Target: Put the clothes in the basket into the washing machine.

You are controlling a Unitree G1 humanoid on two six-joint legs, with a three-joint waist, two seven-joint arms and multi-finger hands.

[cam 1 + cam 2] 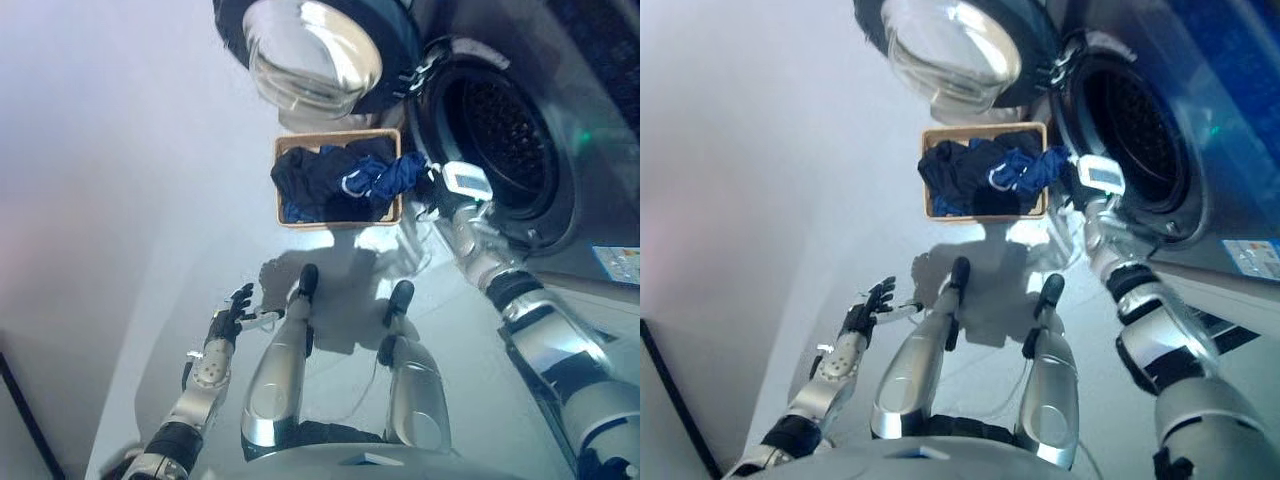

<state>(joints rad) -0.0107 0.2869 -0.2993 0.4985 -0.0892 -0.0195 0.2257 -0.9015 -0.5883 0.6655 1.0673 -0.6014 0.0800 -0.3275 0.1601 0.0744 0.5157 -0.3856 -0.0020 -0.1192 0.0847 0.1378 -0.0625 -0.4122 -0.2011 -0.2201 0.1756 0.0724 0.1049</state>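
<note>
basket (339, 139): tan, rectangular, on the floor just beside the washing machine (560, 120) | clothes (340, 178): dark navy and blue, heaped in basket, one blue piece draped over its machine-side rim | door (315, 50): swung open above basket | drum (500, 135): dark | right hand (432, 183): at that rim by the blue piece, fingers hidden, cannot tell grip | left hand (232, 315): low over floor (150, 200), fingers spread, holding nothing
</note>
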